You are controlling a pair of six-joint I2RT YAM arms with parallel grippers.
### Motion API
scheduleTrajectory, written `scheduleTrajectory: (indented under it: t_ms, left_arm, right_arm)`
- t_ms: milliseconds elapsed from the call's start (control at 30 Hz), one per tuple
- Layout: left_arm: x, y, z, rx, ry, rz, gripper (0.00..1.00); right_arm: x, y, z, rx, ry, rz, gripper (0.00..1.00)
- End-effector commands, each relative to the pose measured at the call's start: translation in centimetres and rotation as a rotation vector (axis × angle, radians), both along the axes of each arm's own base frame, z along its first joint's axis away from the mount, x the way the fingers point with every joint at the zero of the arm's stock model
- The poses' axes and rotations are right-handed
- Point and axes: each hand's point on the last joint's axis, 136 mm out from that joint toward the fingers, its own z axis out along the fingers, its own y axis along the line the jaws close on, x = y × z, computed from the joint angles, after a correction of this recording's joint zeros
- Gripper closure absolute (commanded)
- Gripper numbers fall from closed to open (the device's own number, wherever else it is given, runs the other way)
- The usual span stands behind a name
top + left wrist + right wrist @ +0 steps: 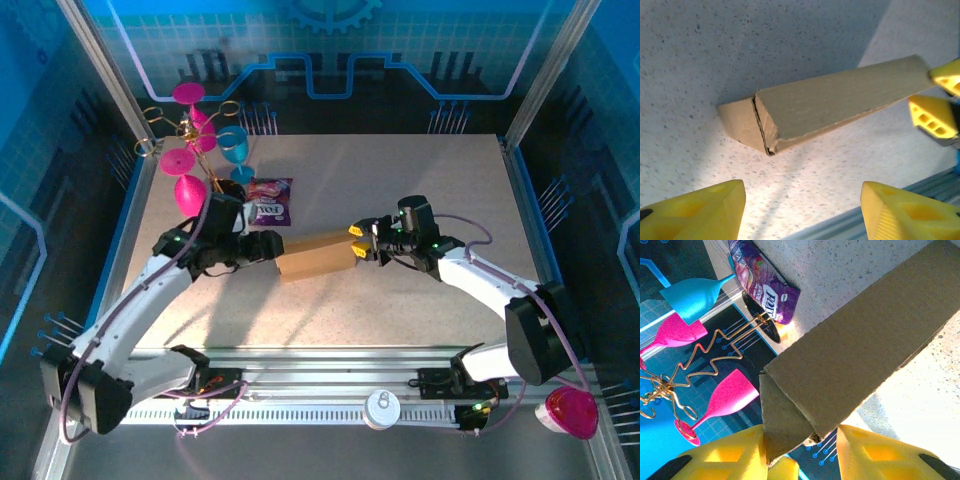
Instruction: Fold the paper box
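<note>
Box: centre of table, long axis left-right, 1 end toward each gripper.
Left gripper: wide, just short of the left end, apart from it.
Right gripper: spread, straddling the right end flap; the nearer of the 2.
Left wrist view makes the left gap plain; the top view blurs it.

The left arm and the right arm reach from the near edge in toward the middle of the tabletop, elbows bowed outward and wrists turned to face each other. The left hand is raised well above the tabletop, its yellow fingers spread wide with nothing between them. The right hand is raised too, its fingers either side of the right end of the paper box. Whether they press on it is unclear.
</note>
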Motion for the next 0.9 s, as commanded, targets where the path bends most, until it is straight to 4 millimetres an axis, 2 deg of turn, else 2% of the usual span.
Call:
scheduleTrajectory:
  t_ms: [0,67,133,233,367,567,667,867]
  left_arm:
    - [-0.2,0.6,-0.4,-0.227,0.166,0.238,0.4]
    - [0.4,1.3,-0.5,-0.321,0.204,0.357,0.42]
    - [1.0,1.5,-0.5,-0.386,0.228,0.437,0.4]
    - [2.4,1.0,-0.3,-0.503,0.252,0.514,0.38]
    - [3.1,0.4,-1.4,-0.618,0.319,0.591,0.37]
    - [2.2,0.5,-3.0,-0.655,0.393,0.662,0.38]
    - [2.4,0.2,-3.6,-0.692,0.408,0.675,0.4]
    - [2.9,-0.8,-3.5,-0.716,0.414,0.668,0.4]
  right_arm:
    - [-0.6,-0.2,-1.5,-0.026,0.029,0.012,0.61]
    - [-0.6,-0.2,-1.6,-0.027,0.03,0.015,0.61]
    - [-0.7,-0.2,-1.6,-0.027,0.032,0.016,0.61]
    - [-0.7,-0.2,-1.7,-0.027,0.031,0.014,0.61]
    - [-0.7,-0.2,-1.6,-0.026,0.028,0.015,0.61]
    - [-0.8,-0.4,-1.7,-0.025,0.027,0.011,0.61]
    - [-0.8,-0.4,-1.8,-0.026,0.028,0.01,0.61]
    - [-0.8,-0.5,-1.8,-0.026,0.026,0.01,0.62]
